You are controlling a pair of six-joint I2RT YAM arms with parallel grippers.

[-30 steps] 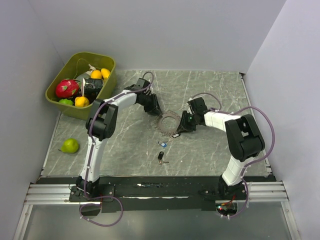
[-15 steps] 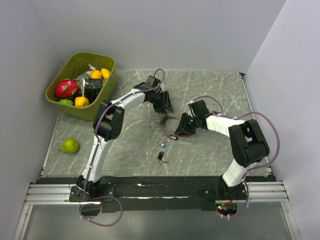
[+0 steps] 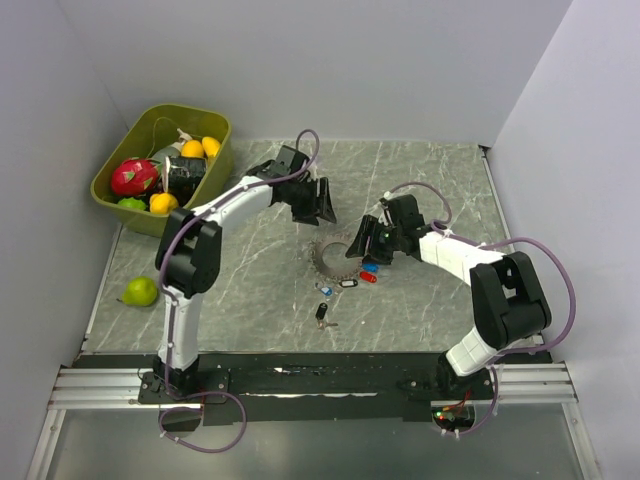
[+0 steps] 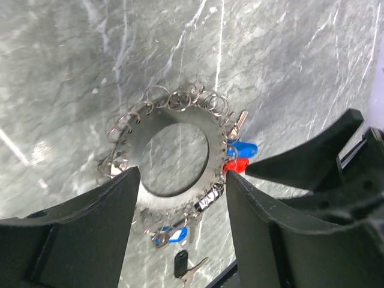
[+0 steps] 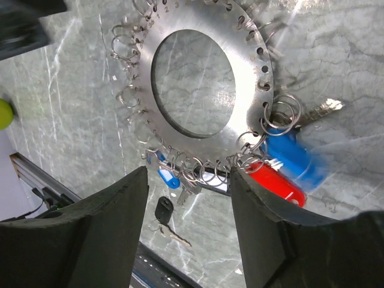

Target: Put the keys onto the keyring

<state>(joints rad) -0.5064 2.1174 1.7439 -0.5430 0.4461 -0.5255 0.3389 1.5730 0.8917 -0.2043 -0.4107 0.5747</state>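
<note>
Two keys [image 5: 288,156], one red-headed and one blue-headed, lie against the right rim of the keyring [image 5: 253,78]. Blur hides whether they are threaded. Finger edges cut off the ring's near side. It lies flat on the table [image 3: 430,190] between the arms. Both the left gripper [image 4: 181,180] and right gripper [image 5: 189,180] are spread wide and empty; a second ago both sat narrower at the ring.

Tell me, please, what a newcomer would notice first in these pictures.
The metal keyring, a ring-fringed disc at mid-table, lies beneath the open left gripper and right gripper. A red key and a blue key gleam at its edge. Far left, an olive bin holds bright fruit.
</note>
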